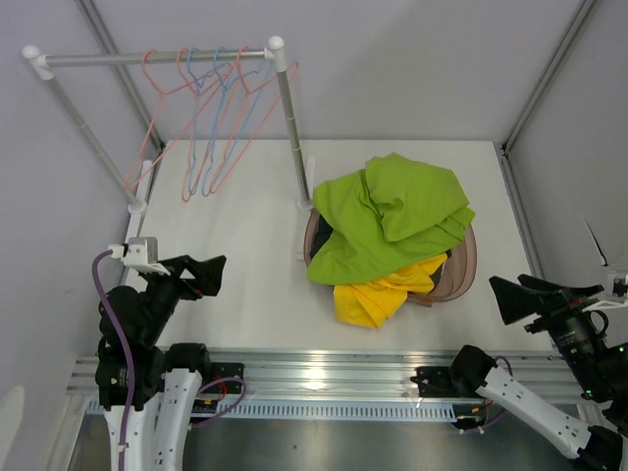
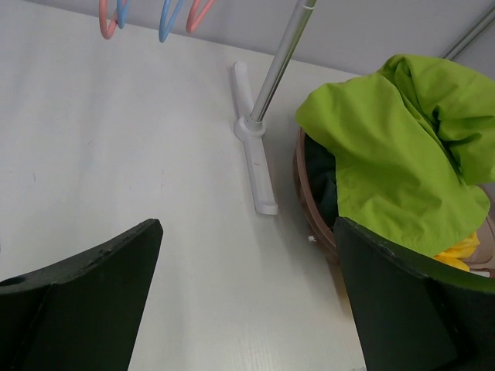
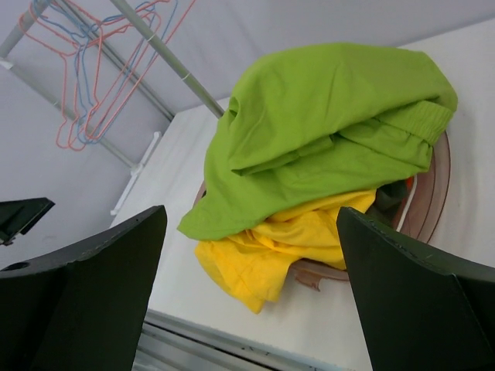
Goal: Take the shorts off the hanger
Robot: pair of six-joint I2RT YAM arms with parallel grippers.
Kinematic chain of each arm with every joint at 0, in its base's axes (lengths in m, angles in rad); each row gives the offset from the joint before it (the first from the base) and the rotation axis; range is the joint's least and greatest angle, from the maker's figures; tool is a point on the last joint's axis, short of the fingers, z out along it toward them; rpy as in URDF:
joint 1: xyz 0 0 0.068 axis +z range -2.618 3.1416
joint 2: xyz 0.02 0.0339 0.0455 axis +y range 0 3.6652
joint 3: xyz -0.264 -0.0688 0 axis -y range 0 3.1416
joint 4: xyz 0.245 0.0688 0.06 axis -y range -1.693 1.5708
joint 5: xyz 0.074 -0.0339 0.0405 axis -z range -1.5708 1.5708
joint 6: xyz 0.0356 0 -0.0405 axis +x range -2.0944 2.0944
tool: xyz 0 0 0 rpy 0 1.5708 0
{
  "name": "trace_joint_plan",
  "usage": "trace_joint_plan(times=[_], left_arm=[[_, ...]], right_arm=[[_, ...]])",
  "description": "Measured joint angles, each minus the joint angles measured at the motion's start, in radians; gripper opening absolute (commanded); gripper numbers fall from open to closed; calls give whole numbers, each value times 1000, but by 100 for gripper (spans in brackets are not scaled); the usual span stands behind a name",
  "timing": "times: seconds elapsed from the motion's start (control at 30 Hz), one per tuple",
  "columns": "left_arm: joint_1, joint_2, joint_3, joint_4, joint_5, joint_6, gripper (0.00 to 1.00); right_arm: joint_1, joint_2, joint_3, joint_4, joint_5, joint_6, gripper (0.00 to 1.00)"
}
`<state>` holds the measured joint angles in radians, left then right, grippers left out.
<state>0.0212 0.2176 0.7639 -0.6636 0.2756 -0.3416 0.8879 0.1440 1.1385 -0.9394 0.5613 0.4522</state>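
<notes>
The lime green shorts (image 1: 392,211) lie on top of a pile in a brown basket (image 1: 469,265). The yellow shorts (image 1: 378,294) hang out over its near rim onto the table. A dark cloth (image 3: 390,197) shows under them; the other shorts are hidden. Several pink and blue hangers (image 1: 206,108) hang bare on the rail at the far left. My left gripper (image 1: 214,275) is open and empty at the near left, apart from the basket. My right gripper (image 1: 505,292) is open and empty at the near right. The green shorts also show in both wrist views (image 2: 387,147) (image 3: 332,108).
The white clothes rack has an upright post (image 1: 289,118) with a foot (image 2: 254,147) just left of the basket. Grey walls and frame bars close the back and sides. An aluminium rail (image 1: 324,368) runs along the table's near edge.
</notes>
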Motion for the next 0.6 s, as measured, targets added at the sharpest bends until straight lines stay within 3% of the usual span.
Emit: trace_joint_plan(times=[0.2,0.6], left_arm=[[-3,0,-4,3,2,0,99],[-4,0,-5,3,0,-1,99]], right_arm=[[23,-109,-5,-42,7,31,99],[112,-103,-211,28,38,44,99]])
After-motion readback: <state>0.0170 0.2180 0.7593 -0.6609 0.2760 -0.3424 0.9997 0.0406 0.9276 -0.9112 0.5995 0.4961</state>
